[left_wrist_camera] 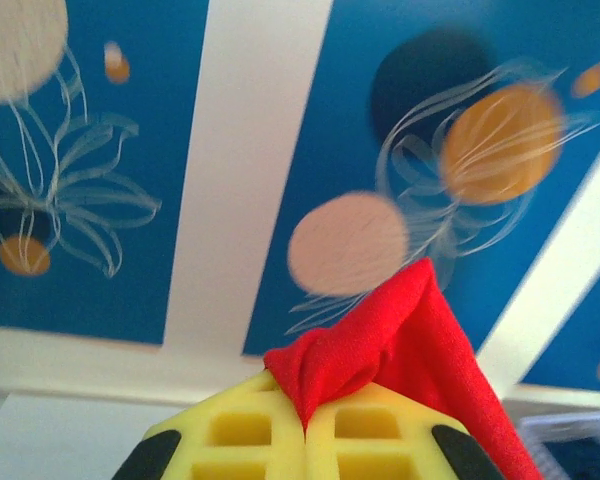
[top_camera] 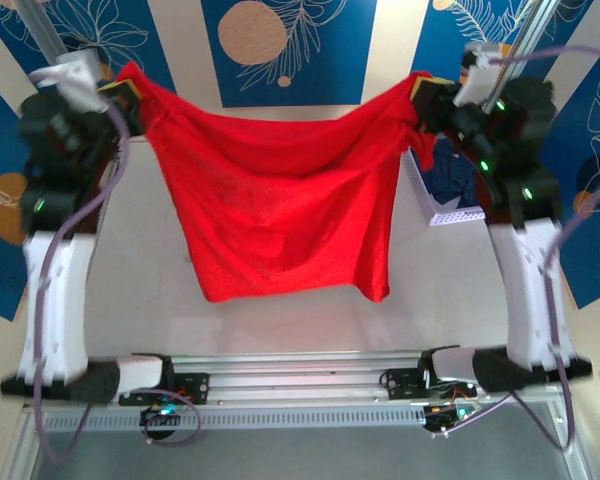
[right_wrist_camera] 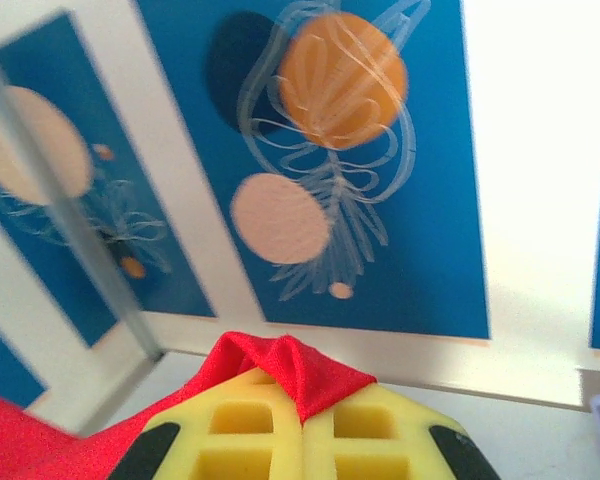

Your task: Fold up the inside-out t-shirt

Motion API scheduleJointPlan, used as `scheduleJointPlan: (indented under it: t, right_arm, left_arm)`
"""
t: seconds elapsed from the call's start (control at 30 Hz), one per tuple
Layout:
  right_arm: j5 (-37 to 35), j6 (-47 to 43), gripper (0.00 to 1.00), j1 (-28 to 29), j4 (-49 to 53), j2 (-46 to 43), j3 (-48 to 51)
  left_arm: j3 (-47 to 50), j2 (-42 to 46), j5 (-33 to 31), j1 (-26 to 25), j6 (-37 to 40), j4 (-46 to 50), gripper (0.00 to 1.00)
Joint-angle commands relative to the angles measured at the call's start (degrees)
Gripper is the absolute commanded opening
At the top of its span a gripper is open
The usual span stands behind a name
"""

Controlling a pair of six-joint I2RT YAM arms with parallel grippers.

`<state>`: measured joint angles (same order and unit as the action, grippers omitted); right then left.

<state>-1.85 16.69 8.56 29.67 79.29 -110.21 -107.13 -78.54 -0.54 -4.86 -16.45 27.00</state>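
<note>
While the left gripper (top_camera: pixel 120 92) and the right gripper (top_camera: pixel 427 95) each pinched an upper corner, the inside-out t-shirt (top_camera: pixel 280 200) hung spread between them above the table (top_camera: pixel 140 300) — spreading step, no fold made yet.
Both pairs of jaws pressed together on red cloth; top edge sagged mid-span; lower edge hung loose; next move, by my reading — lower the shirt flat and smooth, keeping both corners tight.

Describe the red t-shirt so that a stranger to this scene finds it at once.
Over the white table, the red t-shirt hangs spread like a curtain. The left gripper and right gripper each pinch one top corner. Unlike the navy clothing in the basket at right, it is bright red.
</note>
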Motion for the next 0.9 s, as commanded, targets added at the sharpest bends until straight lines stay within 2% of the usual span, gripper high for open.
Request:
scheduleJointPlan:
  t: [0.0, 0.07, 0.1, 0.17, 0.23, 0.27, 0.33, 0.4, 0.5, 0.57, 0.63, 0.73, 0.87]
  right_arm:
    - [-8.10, -1.04, 0.10, -1.55, -1.02, 16.48, -6.58]
    - [-9.01, -0.55, 0.16, -1.74, 3.10, 27.82, -16.07]
    - [-9.15, -0.19, 0.20, -1.93, 6.74, 34.18, -22.55]
    - [-9.65, 0.14, 0.33, -2.04, 15.35, 47.58, -37.58]
    - [-9.58, 0.33, 0.43, -2.24, 24.29, 57.67, -51.45]
    - [-8.57, 0.13, 0.46, -2.39, 28.22, 61.07, -56.85]
    - [-6.26, -0.78, 0.48, -2.09, 32.78, 62.22, -57.71]
    - [-5.49, -1.82, 0.50, -0.88, 32.83, 58.58, -47.47]
    - [-5.27, -2.42, 0.51, 1.98, 19.30, 44.30, -15.86]
    - [-1.56, -0.24, 0.53, 2.63, 10.05, 35.23, 1.85]
    - [1.77, 1.07, 0.54, 3.00, 7.65, 30.67, 11.64]
    - [0.73, 2.17, 0.54, 4.71, 7.12, 26.52, 22.48]
    - [-3.84, 3.15, 0.54, 5.64, 8.51, 22.98, 32.53]
  left_arm:
    - [-7.40, -18.55, -2.67, 0.69, 0.76, 1.58, 0.00]
    - [-15.59, -29.07, -1.66, 0.63, -0.30, 4.87, 0.03]
    - [-20.31, -34.80, -1.05, 0.64, -0.85, 6.86, 0.10]
    - [-31.14, -45.43, -0.70, 0.64, -1.39, 12.32, 0.37]
    - [-43.52, -54.52, -0.76, 0.64, -1.14, 19.91, 0.56]
    - [-48.66, -57.64, -0.72, 0.64, -1.03, 23.58, 0.61]
    - [-50.75, -58.52, -0.80, 0.65, -0.65, 27.45, 0.64]
    - [-41.95, -53.56, 0.27, 0.35, -0.53, 25.85, 0.69]
    - [-11.81, -37.68, 3.07, -0.88, -2.08, 9.83, 0.73]
    - [6.49, -27.55, 6.00, -1.67, -5.32, -0.22, 0.74]
    - [20.74, -20.02, 9.63, -2.90, -7.68, -7.56, 0.74]
    - [38.17, -11.79, 10.23, -7.07, -8.42, -15.09, 0.74]
    - [53.28, -5.88, 8.44, -11.10, -11.12, -17.54, 0.73]
